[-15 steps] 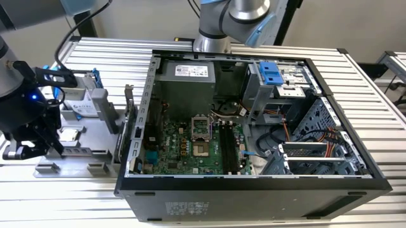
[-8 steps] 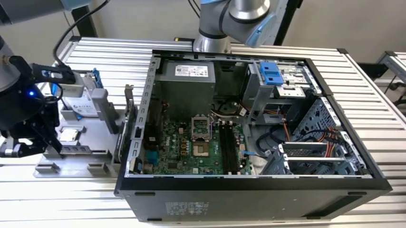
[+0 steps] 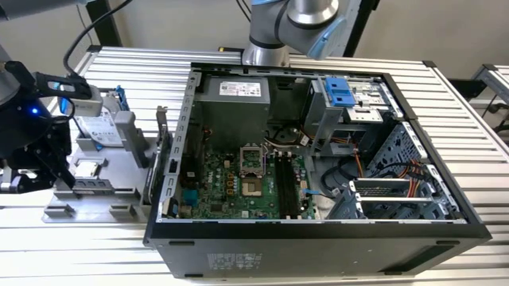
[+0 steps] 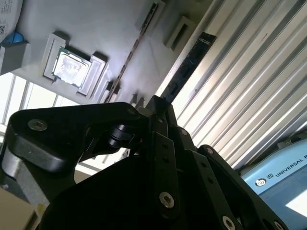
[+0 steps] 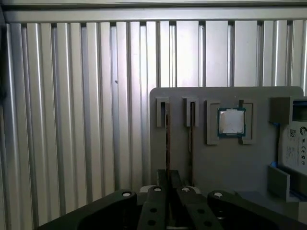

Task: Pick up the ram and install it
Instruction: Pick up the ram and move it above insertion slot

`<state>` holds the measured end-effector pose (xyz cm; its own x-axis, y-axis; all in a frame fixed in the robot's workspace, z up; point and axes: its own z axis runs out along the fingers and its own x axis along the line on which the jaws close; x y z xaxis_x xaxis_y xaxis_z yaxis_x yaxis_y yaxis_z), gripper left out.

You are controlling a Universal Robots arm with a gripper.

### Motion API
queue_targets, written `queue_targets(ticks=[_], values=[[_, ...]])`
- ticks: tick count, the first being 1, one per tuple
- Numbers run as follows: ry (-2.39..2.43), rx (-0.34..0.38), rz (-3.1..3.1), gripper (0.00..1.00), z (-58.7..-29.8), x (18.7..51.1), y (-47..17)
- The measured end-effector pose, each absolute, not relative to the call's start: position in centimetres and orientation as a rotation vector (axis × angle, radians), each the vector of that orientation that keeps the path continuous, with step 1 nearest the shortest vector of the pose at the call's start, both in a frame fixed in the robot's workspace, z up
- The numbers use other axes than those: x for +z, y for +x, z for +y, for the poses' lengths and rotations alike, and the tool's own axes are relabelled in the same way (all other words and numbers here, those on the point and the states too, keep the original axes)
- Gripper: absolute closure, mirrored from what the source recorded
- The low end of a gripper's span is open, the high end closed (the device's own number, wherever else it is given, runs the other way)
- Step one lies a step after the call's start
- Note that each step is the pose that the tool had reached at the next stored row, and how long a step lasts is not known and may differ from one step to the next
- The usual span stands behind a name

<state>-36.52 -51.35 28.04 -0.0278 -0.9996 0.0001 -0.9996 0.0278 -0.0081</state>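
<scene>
Thin ram edge-on, gry tray, ribbed table

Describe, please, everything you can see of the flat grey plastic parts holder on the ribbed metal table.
The grey, plastic-looking parts holder lies on the ribbed metal table, to the exterior view's left of the black computer case. One of two narrow slots holds a thin board on edge; a square recess holds a silver-topped chip; a white-labelled drive sits at one end. The black gripper hangs over one slot.
</scene>
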Motion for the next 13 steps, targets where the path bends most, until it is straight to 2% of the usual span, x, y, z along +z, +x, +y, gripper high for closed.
queue_targets(ticks=[13], values=[[-2.186,-0.009,2.248,1.00,-51.34,29.06,-36.52]])
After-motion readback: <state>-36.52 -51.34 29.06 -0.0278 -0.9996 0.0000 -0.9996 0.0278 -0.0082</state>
